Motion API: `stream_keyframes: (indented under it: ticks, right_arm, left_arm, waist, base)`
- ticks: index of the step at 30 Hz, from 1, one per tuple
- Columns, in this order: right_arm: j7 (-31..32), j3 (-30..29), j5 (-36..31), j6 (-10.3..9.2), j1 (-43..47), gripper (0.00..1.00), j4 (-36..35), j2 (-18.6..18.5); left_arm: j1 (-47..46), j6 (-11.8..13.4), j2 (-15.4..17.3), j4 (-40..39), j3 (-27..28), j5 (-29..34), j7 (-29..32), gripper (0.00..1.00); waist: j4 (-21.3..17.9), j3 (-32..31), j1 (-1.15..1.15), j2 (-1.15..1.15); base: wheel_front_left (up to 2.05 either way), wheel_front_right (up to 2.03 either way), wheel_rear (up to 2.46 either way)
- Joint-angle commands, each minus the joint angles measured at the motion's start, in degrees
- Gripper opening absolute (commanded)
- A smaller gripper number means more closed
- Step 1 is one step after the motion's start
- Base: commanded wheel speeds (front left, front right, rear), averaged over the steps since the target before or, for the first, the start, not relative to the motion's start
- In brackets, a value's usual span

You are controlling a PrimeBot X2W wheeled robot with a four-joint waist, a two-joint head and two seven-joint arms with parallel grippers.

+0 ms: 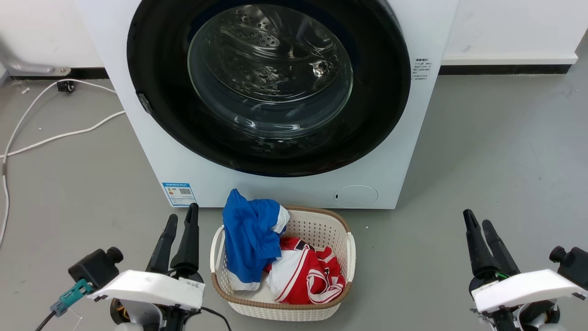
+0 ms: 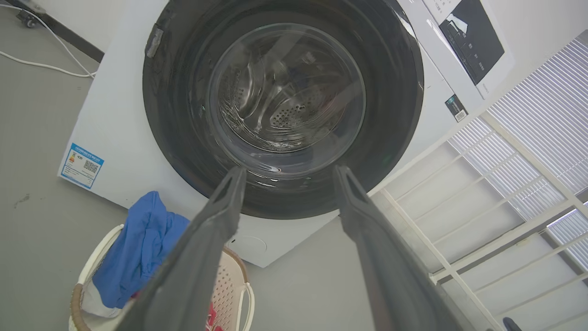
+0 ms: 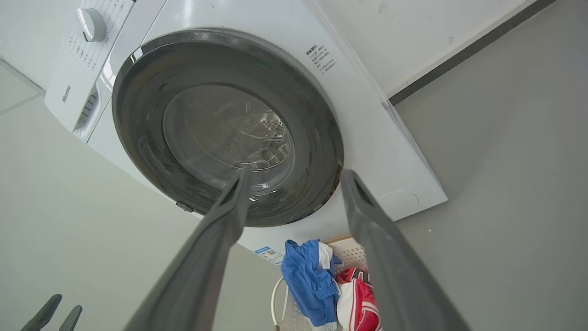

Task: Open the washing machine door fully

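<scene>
The washing machine (image 1: 193, 174) is a white front-loader standing straight ahead of me on the grey floor. Its washing machine door (image 1: 270, 76) is a round glossy black ring around a clear glass bowl. It lies flush against the machine's front, with a small latch tab (image 1: 144, 102) on its left rim. My left gripper (image 1: 182, 212) hovers low at the left, open and empty, well short of the machine. My right gripper (image 1: 477, 218) is low at the right, also open and empty. The door (image 2: 285, 87) sits beyond my left gripper (image 2: 289, 169), and the door (image 3: 225, 128) lies past my right gripper (image 3: 295, 173).
A cream laundry basket (image 1: 350, 239) holding blue and red clothes stands on the floor right before the machine, between my arms. White cables (image 1: 46, 138) trail over the floor at the left. A white railing (image 2: 459, 207) stands to the machine's right in the left wrist view.
</scene>
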Motion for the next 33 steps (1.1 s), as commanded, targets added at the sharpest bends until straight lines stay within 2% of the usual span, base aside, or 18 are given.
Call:
stream_keyframes:
  ticks: [1,11,33]
  right_arm:
    - [0.0,0.1,-2.1,0.07,-0.1,1.00,-1.0,-0.4]
    - [0.1,-0.4,-11.4,0.08,0.5,1.00,-2.0,0.4]
    - [-0.4,-1.6,-28.1,0.11,2.4,1.00,-4.7,1.3]
  left_arm:
    - [-0.2,-0.1,0.8,-0.8,-0.7,2.1,-0.7,1.00]
    - [-0.8,-0.2,2.5,0.6,-3.6,10.1,-2.4,1.00]
    - [-1.5,0.6,3.9,1.7,-5.5,25.2,-5.7,1.00]
  waist:
    - [0.1,0.0,0.00,0.00]
    - [0.2,0.0,0.00,0.00]
    - [-0.1,-0.2,0.00,0.00]
  base:
    - [0.00,0.00,0.00]
    - [0.00,0.00,0.00]
    - [0.00,0.00,0.00]
